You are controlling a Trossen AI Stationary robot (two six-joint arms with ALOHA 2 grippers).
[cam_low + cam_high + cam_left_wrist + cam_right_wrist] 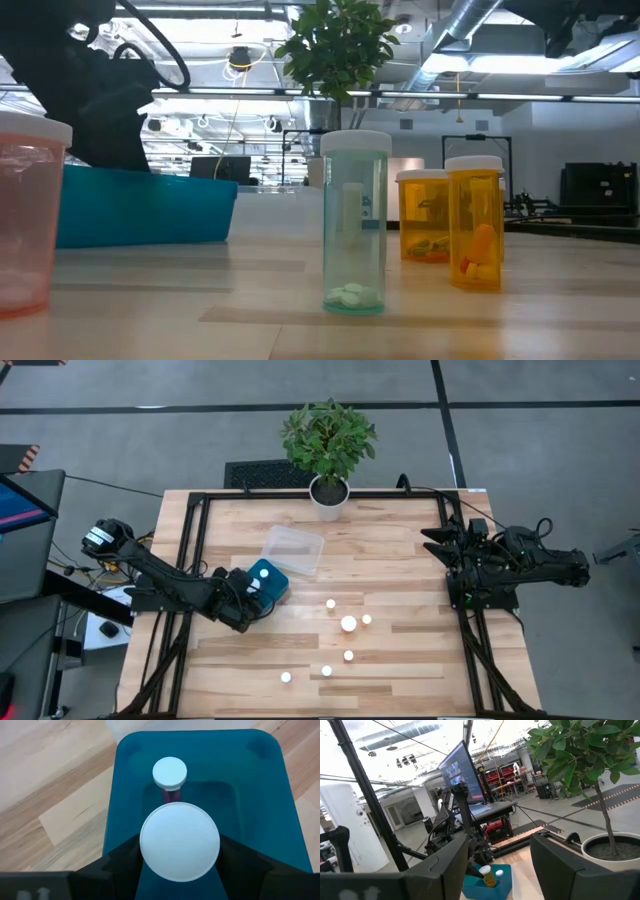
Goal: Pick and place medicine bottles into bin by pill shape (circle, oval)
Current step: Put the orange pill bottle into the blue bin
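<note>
Left gripper [179, 865] clamping a wide white-capped bottle [179, 841] over the blue bin [125, 795], smaller bottle [170, 774] standing inside, right gripper [437, 544] waiting at three o'clock, jaws apart.

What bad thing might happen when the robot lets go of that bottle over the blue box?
1. The wide bottle in the left gripper hangs right next to a smaller bottle standing in the teal bin; dropped, it might knock that one over.
2. It may bounce and land on its side.
</note>
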